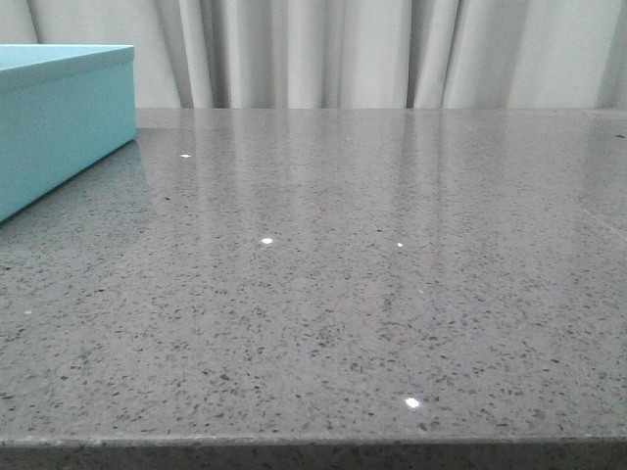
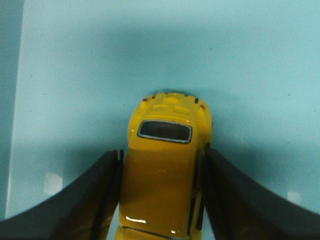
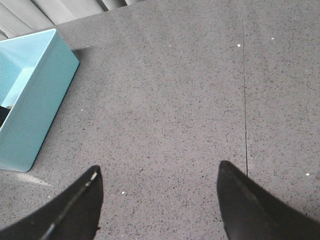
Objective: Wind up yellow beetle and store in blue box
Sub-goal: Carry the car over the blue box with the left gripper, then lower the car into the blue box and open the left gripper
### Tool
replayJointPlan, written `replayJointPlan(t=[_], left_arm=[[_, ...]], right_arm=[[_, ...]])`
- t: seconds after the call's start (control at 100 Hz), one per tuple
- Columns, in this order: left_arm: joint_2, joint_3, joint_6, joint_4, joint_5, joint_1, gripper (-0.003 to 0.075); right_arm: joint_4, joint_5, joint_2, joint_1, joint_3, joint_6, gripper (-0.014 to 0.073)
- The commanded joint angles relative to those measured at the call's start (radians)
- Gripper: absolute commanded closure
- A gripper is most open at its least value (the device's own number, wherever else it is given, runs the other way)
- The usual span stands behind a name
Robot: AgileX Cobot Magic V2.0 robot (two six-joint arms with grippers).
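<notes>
Storage nearly done: left gripper (image 2: 162, 200) clamps yellow beetle (image 2: 167, 165) w/ blue box (image 2: 75, 75) floor behind it; release apparently left. Right gripper (image 3: 160, 200) spread wide, empty, over grey surface (image 1: 392, 294).

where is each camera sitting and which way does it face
Front view: low at the table's near edge, facing forward over the grey table to the curtain; no robot parts show.
Left wrist view: on the left arm, looking into the blue box; left gripper holds the yellow beetle.
Right wrist view: on the right arm, looking down at the table; right gripper open, empty.
Front and right wrist views share the box and table.
</notes>
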Motion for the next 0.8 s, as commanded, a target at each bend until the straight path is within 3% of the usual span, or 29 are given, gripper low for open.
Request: replayJointPlan(t=[0.0,0.12,0.7,0.79], left_arm=[[-0.042,-0.026,-0.009,-0.013,-0.05,0.001,0.0294],[-0.053,-0.028,-0.009,-0.027,-0.067,0.001,0.0237],[-0.36,0.032,0.021,-0.064,-0.209,0.001,0.024],[-0.427,0.087,0.021,-0.085,-0.228,-0.001,0.0257]], right_arm=[[0.008,-0.066,-0.003,0.0,-0.027,-0.012,0.0104],[0.008,-0.066,-0.003,0.0,-0.027,-0.012,0.0104],[-0.017,-0.086,-0.042,0.0,-0.023,-0.106,0.0109],[-0.045,-0.107,-0.065,0.0,-0.002,-0.106,0.0158]])
